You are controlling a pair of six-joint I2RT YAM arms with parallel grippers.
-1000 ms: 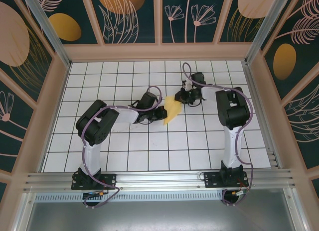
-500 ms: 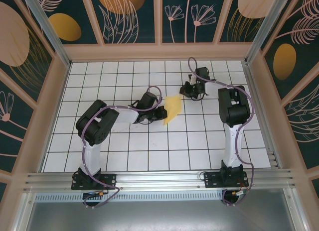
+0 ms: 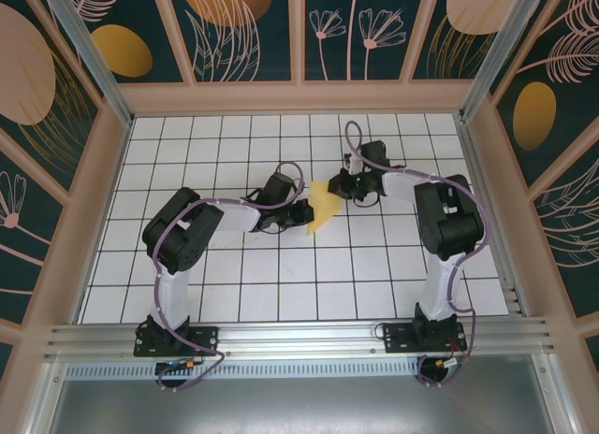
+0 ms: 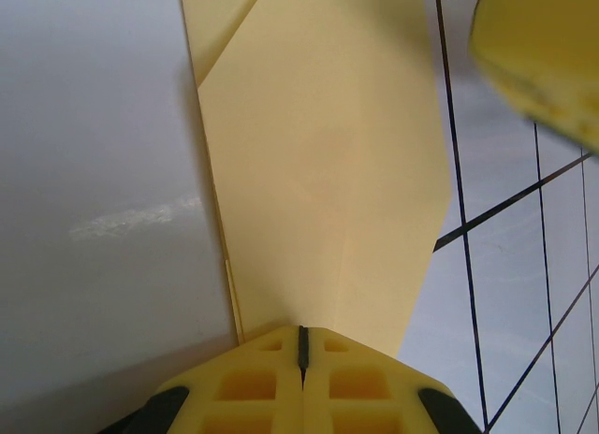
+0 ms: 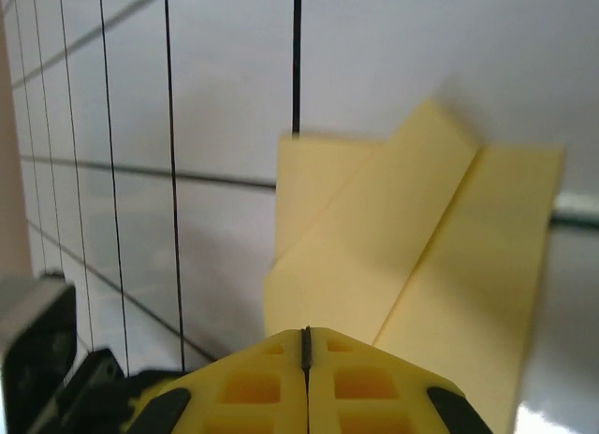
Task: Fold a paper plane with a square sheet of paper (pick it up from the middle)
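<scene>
Paper (image 3: 324, 208) sits right at the tip of your left gripper (image 4: 301, 339), a partly folded yellow piece whose length, in the left wrist view, runs straight out from those jaws. They're pressed together and look to be pinching its near edge, though with a sheet this thin that's my read only. Your right gripper (image 5: 306, 339) is across the paper from the left gripper, jaws pressed together too, tip at the paper's edge; whether it touches, I can't tell. Both arms are close, but the left has the hold, so I'd judge the next crease needs the right working in toward the left.
</scene>
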